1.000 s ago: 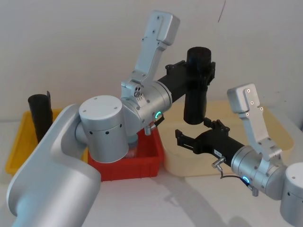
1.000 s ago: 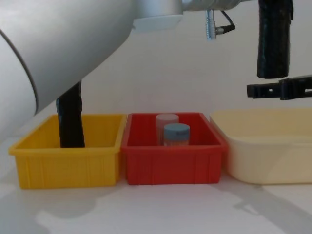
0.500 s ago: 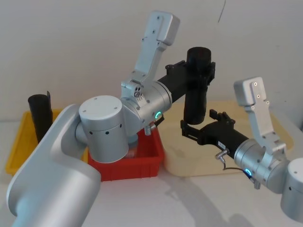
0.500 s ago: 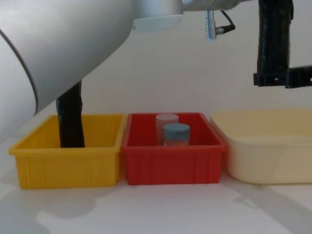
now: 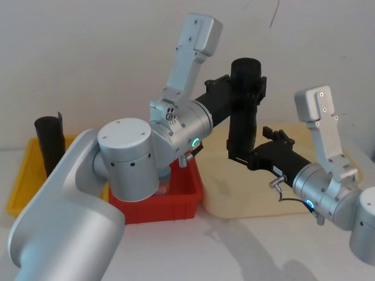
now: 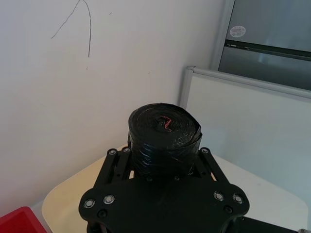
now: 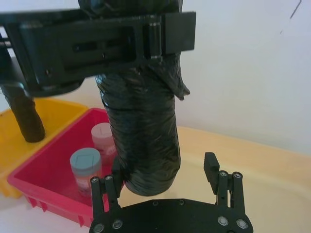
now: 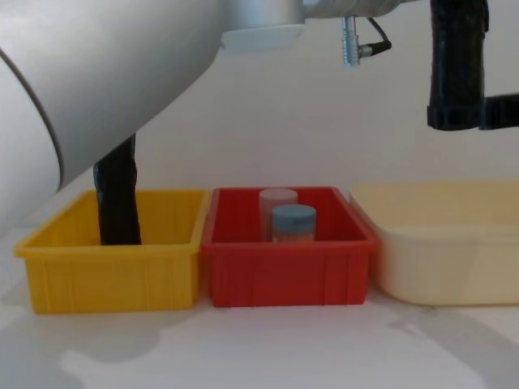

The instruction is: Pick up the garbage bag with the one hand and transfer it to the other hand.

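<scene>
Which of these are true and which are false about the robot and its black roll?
1. The left gripper holds the garbage bag upright in the air. True.
2. The right gripper is shut on the garbage bag. False: it is open, with a finger on each side of the bag's lower end.
3. Another black roll stands in the yellow bin. True.
4. The blue-capped jar stands in the yellow bin. False: it stands in the red bin.

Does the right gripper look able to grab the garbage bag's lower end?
Probably yes: the right gripper is open, fingers flanking the garbage bag at its free lower end, below the left gripper; nothing between.
</scene>
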